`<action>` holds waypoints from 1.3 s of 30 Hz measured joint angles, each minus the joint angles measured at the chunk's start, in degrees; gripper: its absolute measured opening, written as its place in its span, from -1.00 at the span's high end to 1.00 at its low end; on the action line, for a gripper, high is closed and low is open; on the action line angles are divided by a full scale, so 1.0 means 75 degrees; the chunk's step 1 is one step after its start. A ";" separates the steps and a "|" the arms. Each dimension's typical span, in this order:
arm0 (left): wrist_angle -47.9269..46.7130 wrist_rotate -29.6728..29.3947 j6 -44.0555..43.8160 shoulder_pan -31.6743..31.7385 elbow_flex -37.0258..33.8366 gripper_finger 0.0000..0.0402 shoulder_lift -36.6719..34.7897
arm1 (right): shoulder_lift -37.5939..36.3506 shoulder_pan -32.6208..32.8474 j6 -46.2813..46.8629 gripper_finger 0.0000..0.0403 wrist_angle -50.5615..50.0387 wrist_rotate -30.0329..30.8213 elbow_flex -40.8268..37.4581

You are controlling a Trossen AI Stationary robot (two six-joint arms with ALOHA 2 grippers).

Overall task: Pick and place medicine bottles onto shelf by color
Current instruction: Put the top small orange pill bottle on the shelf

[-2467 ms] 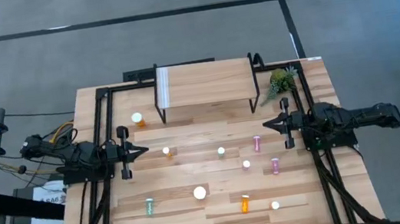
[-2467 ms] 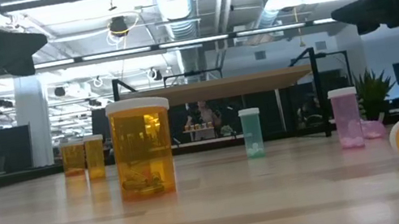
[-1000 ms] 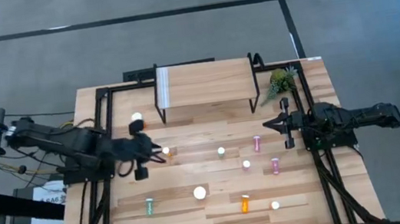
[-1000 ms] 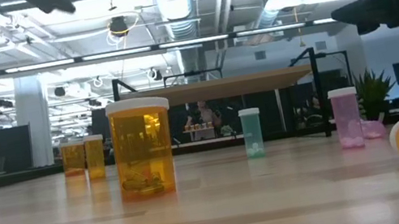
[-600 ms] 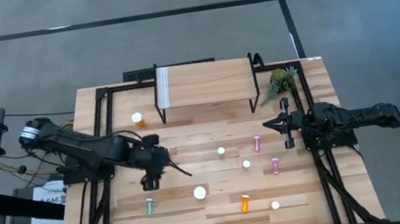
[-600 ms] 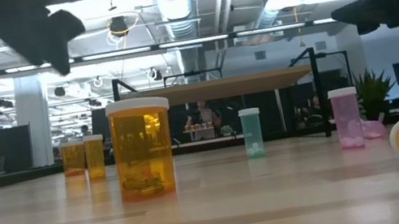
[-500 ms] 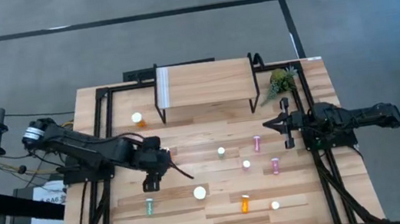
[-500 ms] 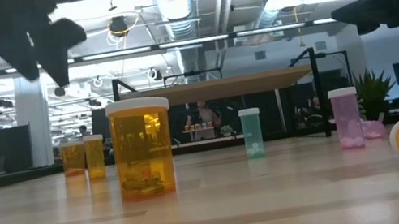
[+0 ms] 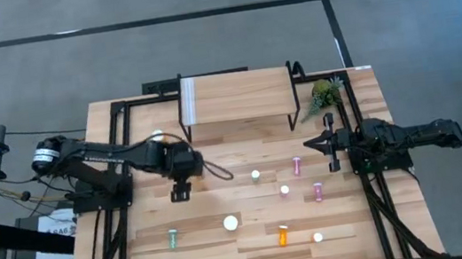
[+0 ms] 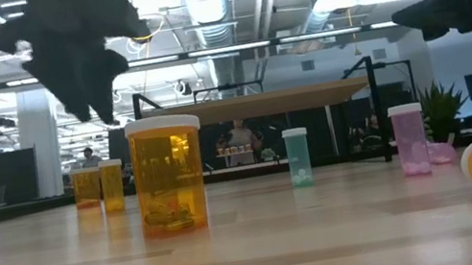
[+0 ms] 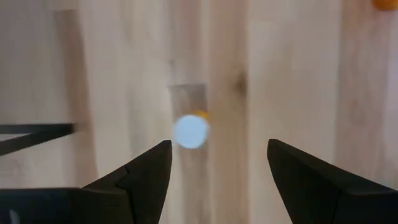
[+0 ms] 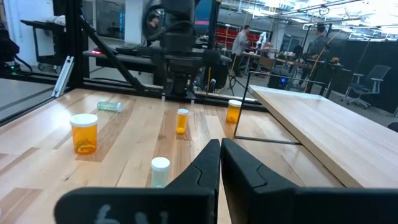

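Note:
My left gripper (image 11: 217,147) is open and points down over a small orange medicine bottle (image 11: 191,131) that stands upright on the table; its white cap shows between the two fingers, untouched. The right wrist view shows that gripper (image 12: 180,87) hanging above the bottle (image 12: 181,121). In the high view the left gripper (image 9: 188,173) hides this bottle. The shelf (image 9: 236,98) stands at the far middle on thin black legs. My right gripper (image 9: 309,144) is shut, level, at the table's right side.
Other bottles stand or lie scattered: a large orange one (image 10: 168,174), a pale green one (image 9: 255,176), pink ones (image 9: 297,165) (image 9: 317,191), an orange one lying (image 9: 282,234), a green one lying (image 9: 173,238). A small plant (image 9: 325,93) stands beside the shelf.
My left gripper has swung out from the table's left side toward the middle, sunk lower and tipped over until it points down, and now stands above the small orange bottle. No bottle has moved.

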 joint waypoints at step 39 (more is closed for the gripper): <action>0.1920 0.0502 0.0837 0.0652 -0.1427 -0.25 0.0029 | 0.0000 0.0003 0.0026 0.81 -0.0003 0.0000 0.0000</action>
